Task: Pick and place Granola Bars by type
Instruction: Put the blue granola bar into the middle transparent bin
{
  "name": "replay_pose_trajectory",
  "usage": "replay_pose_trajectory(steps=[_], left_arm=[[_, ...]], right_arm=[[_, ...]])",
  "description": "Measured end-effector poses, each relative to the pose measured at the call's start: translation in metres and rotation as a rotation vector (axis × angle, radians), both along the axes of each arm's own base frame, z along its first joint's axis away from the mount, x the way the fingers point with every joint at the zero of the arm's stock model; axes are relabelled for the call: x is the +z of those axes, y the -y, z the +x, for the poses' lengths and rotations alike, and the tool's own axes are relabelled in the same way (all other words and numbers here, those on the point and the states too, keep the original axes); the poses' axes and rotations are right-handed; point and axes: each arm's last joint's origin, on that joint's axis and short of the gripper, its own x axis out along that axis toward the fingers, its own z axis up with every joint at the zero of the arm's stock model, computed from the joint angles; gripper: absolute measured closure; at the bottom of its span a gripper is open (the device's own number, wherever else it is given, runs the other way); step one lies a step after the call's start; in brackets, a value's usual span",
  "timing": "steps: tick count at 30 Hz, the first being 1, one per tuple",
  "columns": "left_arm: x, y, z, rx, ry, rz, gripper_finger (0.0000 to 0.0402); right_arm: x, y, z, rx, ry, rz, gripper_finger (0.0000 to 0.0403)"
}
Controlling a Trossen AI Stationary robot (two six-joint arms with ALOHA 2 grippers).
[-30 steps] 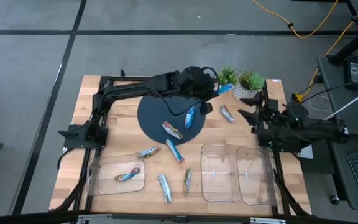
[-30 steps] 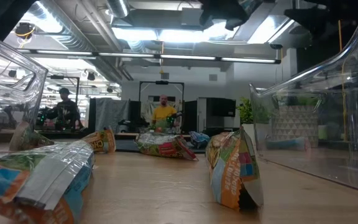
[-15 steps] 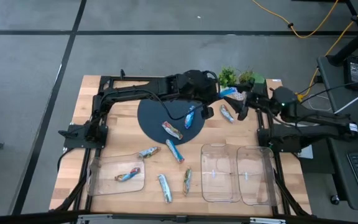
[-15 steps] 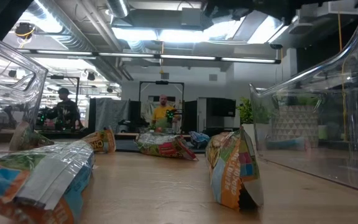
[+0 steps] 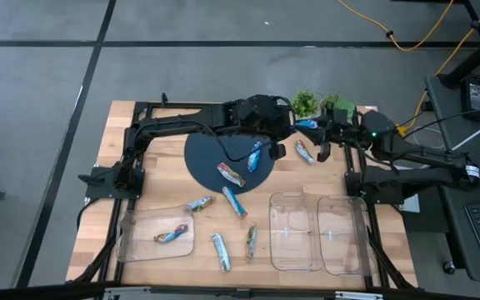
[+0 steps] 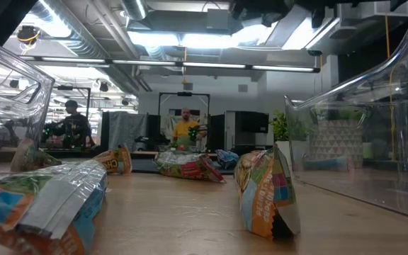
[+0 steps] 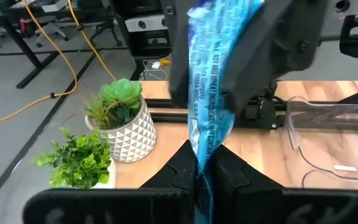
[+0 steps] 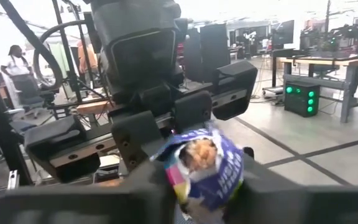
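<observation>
Left tool [image 5: 300,125]: upper middle of the high view, up off the tabletop [image 5: 170,163], pinched tight on one end of a blue bar [image 5: 307,123].
Right tool [image 5: 319,127]: just right of the left tool, facing it, squeezed on the other end of the same blue bar.
Blue bar: held in the air between both tools, next to two small plants [image 5: 305,102].
Left clear tray [image 5: 132,247]: lower left, one bar [image 5: 170,235] inside.
Dark round mat [image 5: 202,154]: middle, two bars [image 5: 231,174] on it.
Loose bars [image 5: 221,252]: on the wood below the mat.
Right clear trays [image 5: 345,250]: lower right, side by side.
</observation>
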Motion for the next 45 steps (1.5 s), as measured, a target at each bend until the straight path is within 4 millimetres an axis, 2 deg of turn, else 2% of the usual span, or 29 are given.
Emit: replay_pose_trajectory(steps=[1, 8, 18, 23, 31, 37, 41, 45], left_arm=[[0.0, 0.0, 0.0, 0.0, 0.0, 0.0, 0.0385], [-0.001, 0.0, -0.001, 0.003, -0.021, -0.001, 0.0369], [0.003, 0.001, -0.023, 0.059, -0.142, -0.082, 0.0252], [0.002, 0.004, -0.032, 0.114, -0.197, -0.129, 0.0216], [-0.01, 0.006, -0.041, 0.185, -0.317, -0.231, 0.0208], [-0.018, 0.009, -0.044, 0.185, -0.391, -0.239, 0.0208], [-0.021, 0.015, -0.047, 0.175, -0.443, -0.209, 0.0208], [-0.022, 0.02, -0.049, 0.17, -0.474, -0.164, 0.0208]], right_arm=[[0.0, 0.0, 0.0, 0.004, 0.0, -0.004, 0.0352], [0.003, -0.002, -0.007, 0.007, 0.008, -0.041, 0.036], [0.005, -0.008, -0.028, 0.004, -0.017, -0.083, 0.0363], [0.006, -0.012, -0.041, 0.004, -0.052, -0.103, 0.0364], [0.031, -0.024, -0.073, 0.094, -0.276, -0.171, 0.0364], [0.054, -0.034, -0.091, 0.162, -0.311, -0.11, 0.0364], [0.059, -0.039, -0.091, 0.265, -0.301, -0.023, 0.0365], [0.05, -0.046, -0.074, 0.397, -0.399, 0.109, 0.0365]])
